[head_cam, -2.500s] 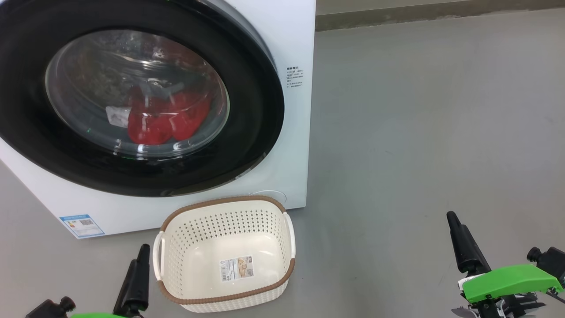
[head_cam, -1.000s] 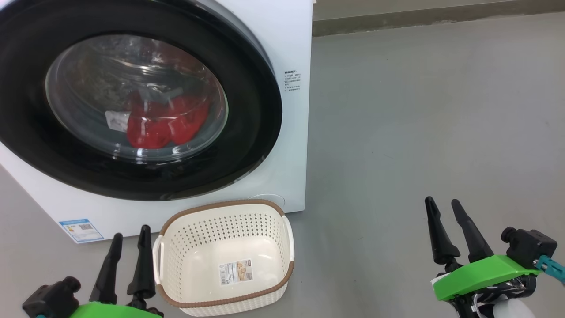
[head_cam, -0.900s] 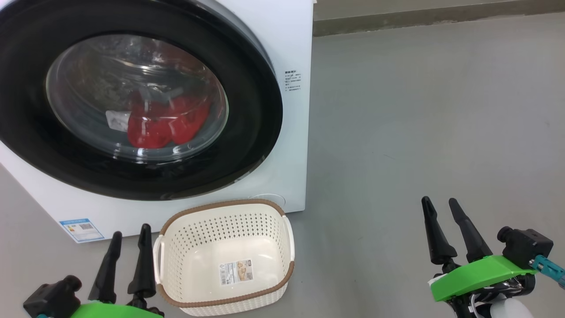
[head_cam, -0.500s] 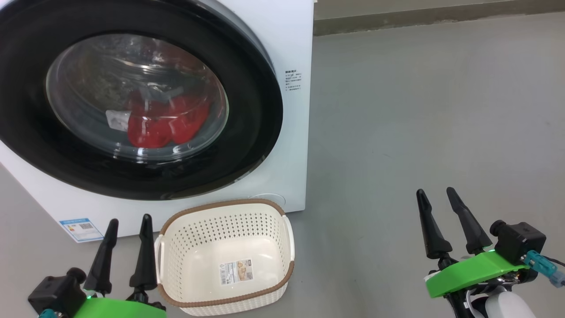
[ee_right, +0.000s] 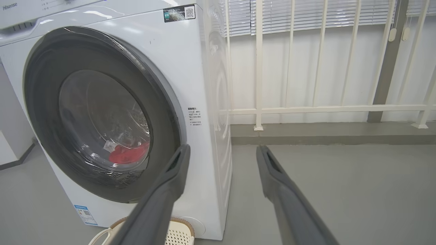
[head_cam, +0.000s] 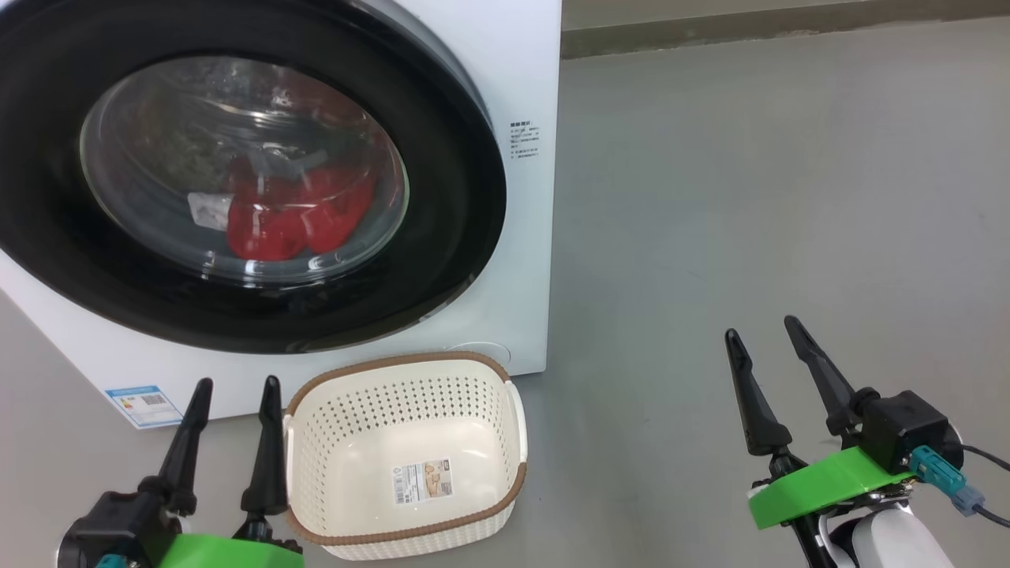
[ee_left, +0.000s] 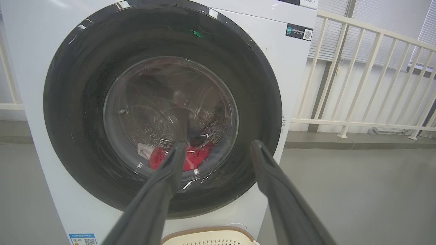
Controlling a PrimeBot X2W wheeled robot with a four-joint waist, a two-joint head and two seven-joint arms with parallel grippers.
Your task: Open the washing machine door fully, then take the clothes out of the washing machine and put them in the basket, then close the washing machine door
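The white washing machine fills the upper left, its round black-framed door shut against the front. Through the glass the red clothes lie in the drum, also seen in the wrist views. The cream basket with its brown rim stands empty on the floor just below the door. My left gripper is open, right beside the basket's left side. My right gripper is open over bare floor, well right of the machine.
Grey floor stretches to the right of the machine. A white railing and a low kerb run along the back wall. A blue label marks the machine's lower left corner.
Both grippers have risen toward the machine, the right one also drifting left. The door, clothes and basket have kept their places.
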